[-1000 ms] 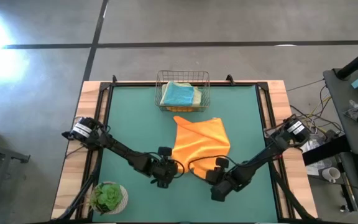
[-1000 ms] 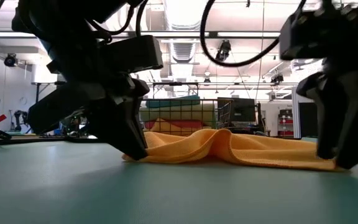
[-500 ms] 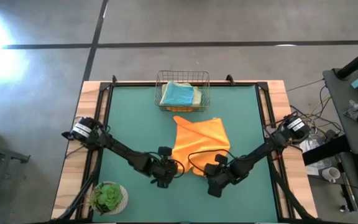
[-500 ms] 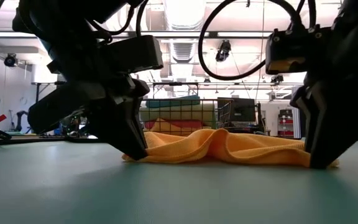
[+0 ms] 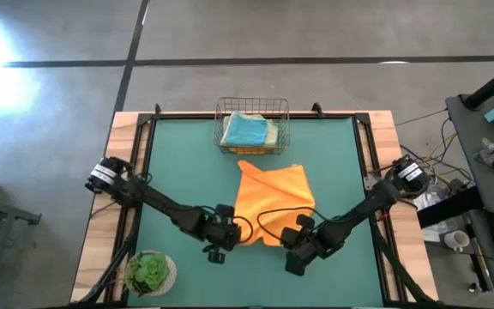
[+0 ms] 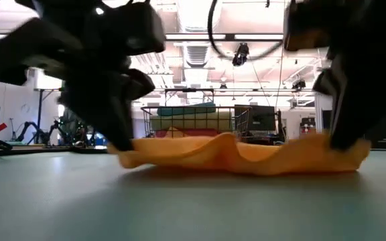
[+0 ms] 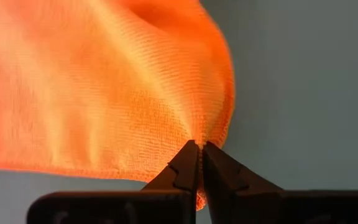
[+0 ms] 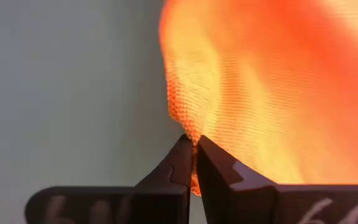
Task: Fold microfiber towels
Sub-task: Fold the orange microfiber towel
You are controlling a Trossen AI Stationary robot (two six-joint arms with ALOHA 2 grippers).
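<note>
orange towel (image 7: 92, 87): showing ribbed matt microfiber cloth | basket (image 5: 252, 125): showing thin wire metal | table mat (image 5: 178, 172): appearing smooth, matt

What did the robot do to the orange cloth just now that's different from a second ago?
The right gripper slid in to the orange towel and shut on its near corner. Both near corners, flat on the green mat before, now hang lifted off it, and the left gripper has moved a little outward with its corner. The left gripper's pinch, the wire basket of cloths and the plant stayed the same.
</note>
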